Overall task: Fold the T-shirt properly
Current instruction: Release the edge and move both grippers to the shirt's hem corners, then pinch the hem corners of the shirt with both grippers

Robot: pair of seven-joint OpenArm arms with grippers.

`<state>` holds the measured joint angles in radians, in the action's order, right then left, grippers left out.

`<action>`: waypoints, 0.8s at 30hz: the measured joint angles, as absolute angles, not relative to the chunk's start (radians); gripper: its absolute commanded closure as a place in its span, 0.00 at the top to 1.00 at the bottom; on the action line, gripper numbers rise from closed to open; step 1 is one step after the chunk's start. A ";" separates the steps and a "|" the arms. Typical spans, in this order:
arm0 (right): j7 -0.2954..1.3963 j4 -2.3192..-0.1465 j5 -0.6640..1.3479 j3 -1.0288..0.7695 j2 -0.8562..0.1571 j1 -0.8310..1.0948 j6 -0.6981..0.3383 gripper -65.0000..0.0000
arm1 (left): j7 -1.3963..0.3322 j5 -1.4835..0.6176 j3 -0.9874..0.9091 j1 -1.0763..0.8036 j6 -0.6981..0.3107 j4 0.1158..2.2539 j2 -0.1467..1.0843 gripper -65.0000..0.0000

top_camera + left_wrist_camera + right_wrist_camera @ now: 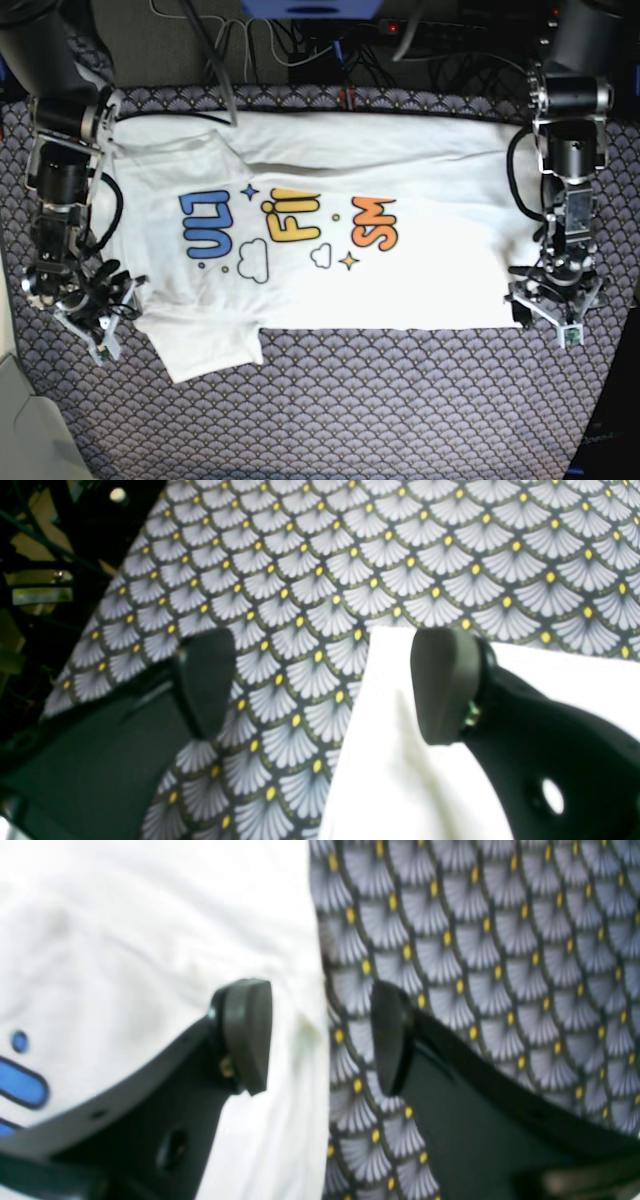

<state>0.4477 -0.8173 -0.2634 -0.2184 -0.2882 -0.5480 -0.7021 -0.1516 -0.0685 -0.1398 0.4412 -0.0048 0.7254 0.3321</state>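
The large white cotton T-shirt (pixel 330 240) with blue, yellow and orange lettering lies print-up and sideways across the counter (pixel 400 420), which is covered in grey fan-patterned cloth; its far long edge looks already turned in, cutting off the ends of the words. The near sleeve (pixel 205 350) sticks out toward the front on the collar side.

The right pincer (pixel 320 1032) is part open and holds nothing, with 1 finger (pixel 247 1032) over white cloth and the other over bare pattern, straddling the shirt's edge near the sleeve. The left pincer (pixel 325 685) is wide open and empty, straddling the hem-end edge at the near corner.

The step in hand appears to be taking the near long edge at both ends. To do it well, both pincers should drop until the lower finger slides under the fabric, close on a single layer only, avoid pinching the patterned cloth beneath, then lift together so the edge stays taut and level.
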 measured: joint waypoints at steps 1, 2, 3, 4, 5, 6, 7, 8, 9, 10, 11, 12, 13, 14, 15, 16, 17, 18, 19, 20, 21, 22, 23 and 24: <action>0.444 -0.817 -0.263 -0.199 -0.288 -0.548 -0.701 0.50 | -0.148 -0.068 -0.140 0.441 -0.007 0.725 0.332 0.82; 0.447 -0.817 -0.263 -0.178 -0.287 -0.548 -0.702 0.50 | -0.145 -0.068 -0.140 0.442 -0.006 0.725 0.332 0.82; 0.446 -0.817 -0.263 -0.163 -0.282 -0.548 -0.702 0.50 | -0.145 -0.068 -0.140 0.441 -0.005 0.725 0.332 0.82; 0.446 -0.817 -0.262 -0.155 -0.277 -0.548 -0.702 0.50 | -0.145 -0.068 -0.140 0.441 -0.004 0.725 0.332 0.82; 0.446 -0.817 -0.262 -0.154 -0.271 -0.548 -0.702 0.50 | -0.145 -0.068 -0.140 0.441 -0.005 0.725 0.331 0.82; 0.443 -0.817 -0.262 -0.154 -0.269 -0.548 -0.702 0.50 | -0.145 -0.068 -0.140 0.441 -0.004 0.725 0.329 0.82; 0.443 -0.817 -0.262 -0.154 -0.268 -0.548 -0.702 0.50 | -0.145 -0.068 -0.140 0.441 -0.004 0.725 0.329 0.82; 0.433 -0.817 -0.263 -0.152 -0.269 -0.548 -0.702 0.50 | -0.145 -0.068 -0.140 0.441 -0.008 0.725 0.329 0.82; 0.419 -0.817 -0.262 -0.149 -0.270 -0.548 -0.702 0.50 | -0.145 -0.068 -0.140 0.441 -0.007 0.725 0.329 0.82; 0.405 -0.817 -0.262 -0.148 -0.269 -0.548 -0.693 0.50 | -0.145 -0.068 -0.140 0.441 -0.007 0.725 0.329 0.82; 0.392 -0.816 -0.261 -0.147 -0.268 -0.548 -0.680 0.50 | -0.145 -0.068 -0.140 0.441 -0.007 0.725 0.329 0.82; 0.379 -0.802 -0.257 -0.147 -0.268 -0.551 -0.672 0.50 | -0.145 -0.068 -0.140 0.441 -0.005 0.725 0.329 0.82; 0.376 -0.782 -0.255 -0.147 -0.270 -0.555 -0.666 0.50 | -0.146 -0.068 -0.140 0.441 -0.006 0.725 0.329 0.82; 0.374 -0.756 -0.259 -0.147 -0.270 -0.563 -0.664 0.50 | -0.145 -0.068 -0.140 0.442 -0.004 0.725 0.329 0.82; 0.369 -0.734 -0.263 -0.148 -0.269 -0.570 -0.664 0.50 | -0.142 -0.068 -0.140 0.442 -0.006 0.725 0.329 0.82; 0.367 -0.717 -0.262 -0.148 -0.269 -0.577 -0.663 0.50 | -0.144 -0.068 -0.140 0.442 -0.006 0.726 0.329 0.82; 0.362 -0.705 -0.262 -0.150 -0.269 -0.583 -0.661 0.50 | -0.145 -0.068 -0.140 0.441 -0.005 0.726 0.329 0.82; 0.360 -0.700 -0.262 -0.150 -0.270 -0.586 -0.661 0.50 | -0.145 -0.068 -0.140 0.441 -0.006 0.726 0.329 0.82; 0.353 -0.700 -0.262 -0.150 -0.271 -0.588 -0.661 0.50 | -0.145 -0.068 -0.140 0.441 -0.005 0.726 0.329 0.82; 0.353 -0.700 -0.258 -0.150 -0.273 -0.590 -0.660 0.50 | -0.145 -0.068 -0.140 0.441 -0.005 0.726 0.329 0.82; 0.354 -0.698 -0.259 -0.154 -0.274 -0.593 -0.660 0.50 | -0.145 -0.068 -0.140 0.442 -0.005 0.727 0.329 0.82; 0.354 -0.693 -0.258 -0.154 -0.274 -0.597 -0.659 0.50 | -0.144 -0.068 -0.140 0.441 -0.005 0.727 0.329 0.82; 0.355 -0.693 -0.259 -0.154 -0.274 -0.600 -0.659 0.50 | -0.145 -0.068 -0.140 0.441 -0.004 0.727 0.329 0.82; 0.353 -0.693 -0.258 -0.154 -0.274 -0.601 -0.655 0.50 | -0.145 -0.068 -0.140 0.441 -0.004 0.727 0.329 0.82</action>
